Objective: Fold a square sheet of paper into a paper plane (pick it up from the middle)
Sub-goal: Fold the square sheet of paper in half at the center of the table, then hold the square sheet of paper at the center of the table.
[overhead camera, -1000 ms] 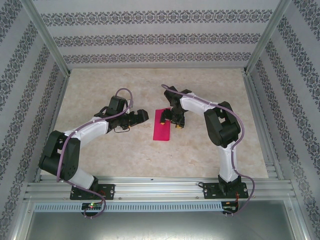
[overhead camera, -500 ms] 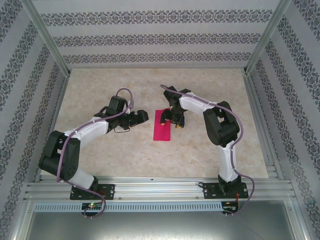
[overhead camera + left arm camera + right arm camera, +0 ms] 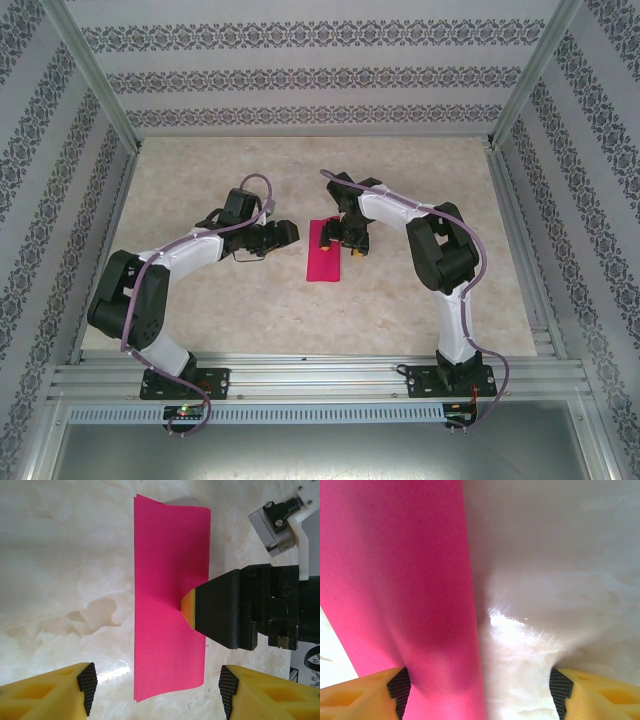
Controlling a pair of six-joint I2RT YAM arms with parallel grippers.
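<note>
The square sheet of paper (image 3: 324, 253) lies on the table folded in half into a long magenta rectangle, its two layers showing at one corner (image 3: 136, 697). My right gripper (image 3: 341, 244) stands open over its right edge. One of its yellow fingertips (image 3: 188, 605) presses on the paper (image 3: 170, 595), and in the right wrist view that finger (image 3: 399, 686) rests on the sheet (image 3: 395, 580) while the other finger (image 3: 561, 690) is on bare table. My left gripper (image 3: 290, 232) is open just left of the sheet, and its fingers (image 3: 88, 686) hang above the table beside the sheet without touching it.
The marble-patterned table (image 3: 200, 300) is fenced by aluminium rails (image 3: 320, 375) and patterned walls (image 3: 320, 80). The right arm's black wrist body (image 3: 260, 607) sits close over the paper's right side.
My left arm has shifted slightly toward the paper and its jaws have narrowed a little. The right gripper and the paper have stayed in place.
</note>
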